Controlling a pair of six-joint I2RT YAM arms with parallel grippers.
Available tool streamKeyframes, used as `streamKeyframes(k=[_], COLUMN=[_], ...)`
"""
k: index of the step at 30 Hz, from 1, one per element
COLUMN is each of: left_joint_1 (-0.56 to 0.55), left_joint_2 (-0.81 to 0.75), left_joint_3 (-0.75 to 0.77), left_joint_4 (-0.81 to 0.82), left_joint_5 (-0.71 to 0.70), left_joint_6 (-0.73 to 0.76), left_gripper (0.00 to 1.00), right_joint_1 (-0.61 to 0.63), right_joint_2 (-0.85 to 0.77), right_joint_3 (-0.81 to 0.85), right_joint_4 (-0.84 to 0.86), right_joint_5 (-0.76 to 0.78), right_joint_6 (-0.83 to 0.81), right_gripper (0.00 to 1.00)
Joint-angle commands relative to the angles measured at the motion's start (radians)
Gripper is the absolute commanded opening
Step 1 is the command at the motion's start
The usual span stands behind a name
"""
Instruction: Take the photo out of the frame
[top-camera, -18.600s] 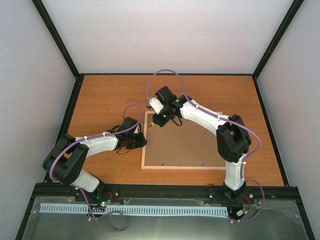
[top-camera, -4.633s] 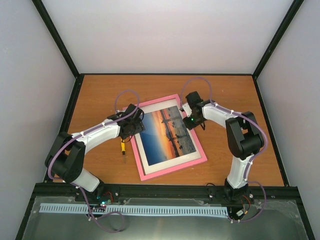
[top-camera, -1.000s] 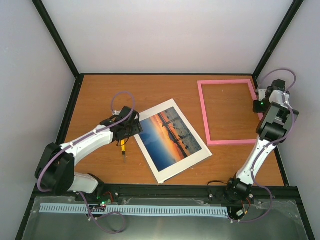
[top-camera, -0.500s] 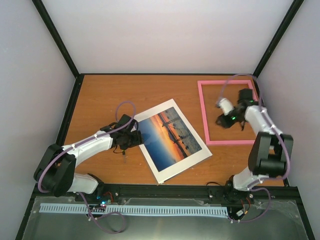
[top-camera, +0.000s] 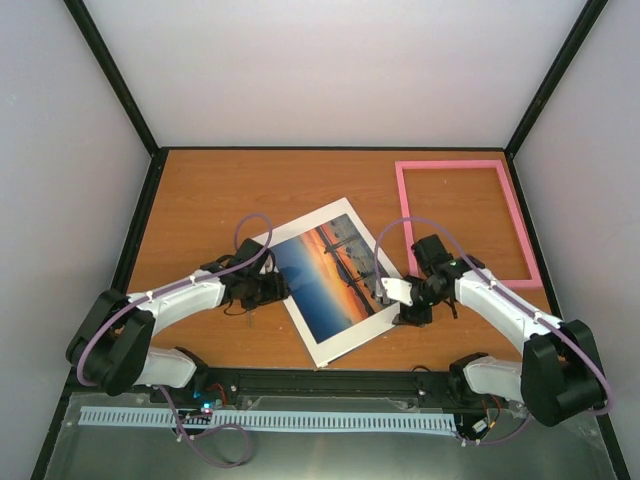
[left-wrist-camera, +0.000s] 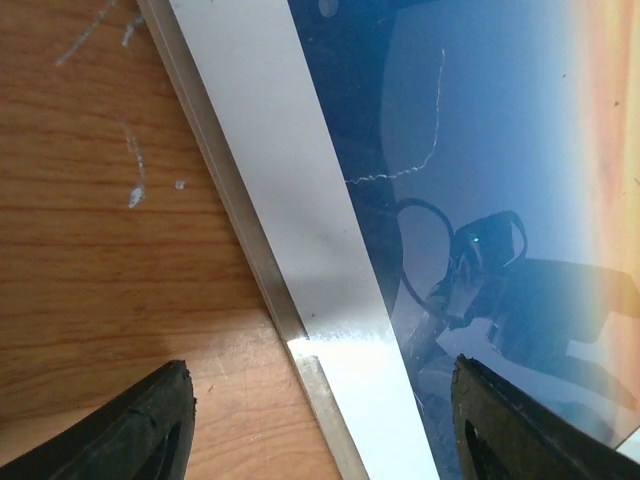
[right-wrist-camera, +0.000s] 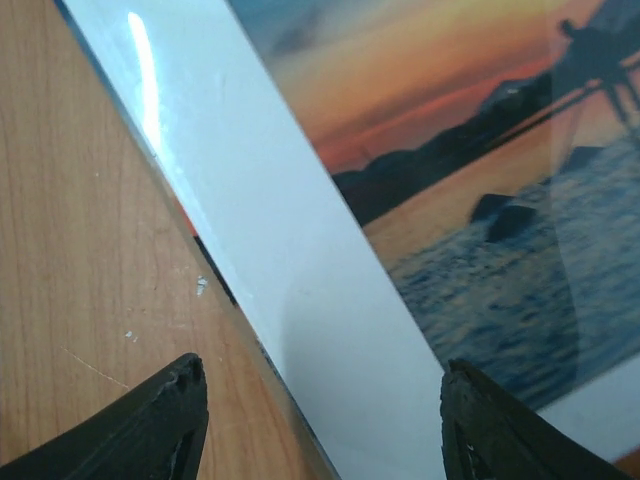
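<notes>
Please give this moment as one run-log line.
frame: empty, flat, far right | photo: out of frame, flat, white mat around it | left gripper: open over mat's left edge | right gripper: open over mat's right edge

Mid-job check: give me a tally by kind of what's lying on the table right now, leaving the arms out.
pink frame: 1
photo: 1
white mat: 1
Total: 3 (anything under the mat cannot be seen)
</notes>
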Motion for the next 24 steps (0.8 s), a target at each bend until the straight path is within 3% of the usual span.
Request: streamKeyframes(k=[1,24], left_joint_1=[-0.009,-0.009], left_joint_2=[0.002,0.066], left_joint_3=[-0.004,-0.001], left_joint_4=[0.046,0.073], left_joint_5=[0.018,-0.001], left_joint_6=[0.015,0.0], left_gripper=[0.7,0.71], right_joint_1=[0.081,0.191], right_joint_2=[-0.014,0.074], right_joint_3=[-0.056,-0.091], right_joint_4=[0.084,0.173], right_joint_5=[0.107,0.218], right_joint_6=[-0.031,-0.012], right_gripper=[0.63,0.62])
